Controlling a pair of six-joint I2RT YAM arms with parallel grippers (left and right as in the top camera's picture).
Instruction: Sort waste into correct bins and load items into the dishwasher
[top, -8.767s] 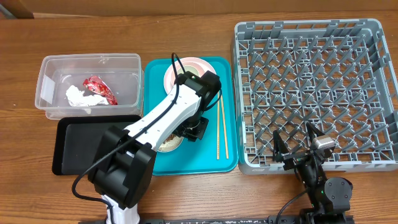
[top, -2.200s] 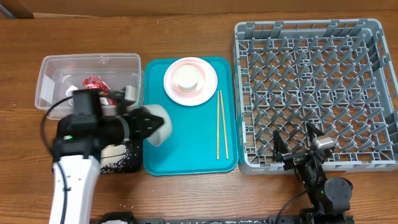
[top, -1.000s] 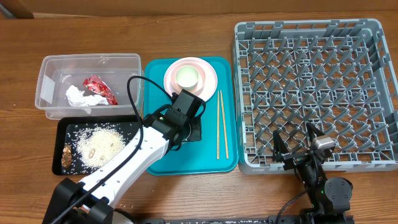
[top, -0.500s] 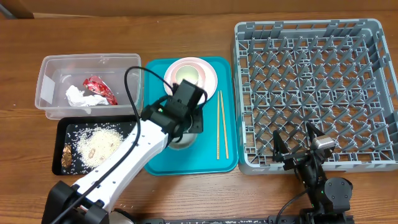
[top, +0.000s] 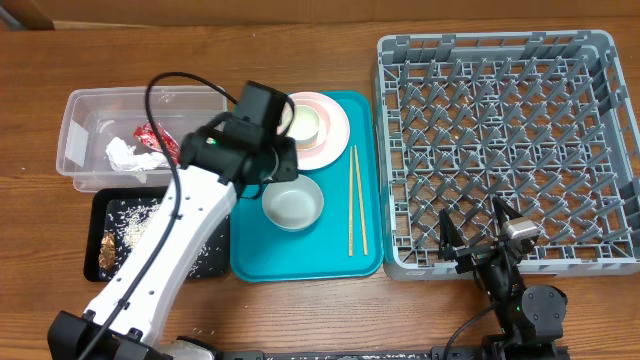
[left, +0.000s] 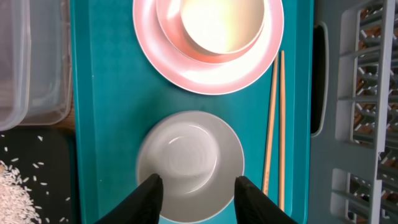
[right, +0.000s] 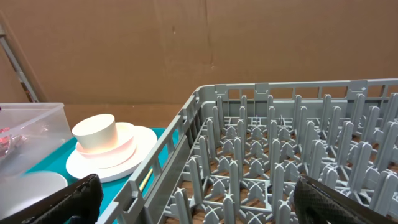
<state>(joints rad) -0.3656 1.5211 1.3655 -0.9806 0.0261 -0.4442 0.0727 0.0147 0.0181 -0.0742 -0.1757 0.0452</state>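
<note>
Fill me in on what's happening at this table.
The left end effector hovers open over an empty white bowl that sits on the teal tray. Rice lies in the black tray. The wrapper and tissue are in the clear tub. The plate and chopsticks are on the teal tray, and the dish rack holds nothing. The right end effector waits open beside it.
</note>
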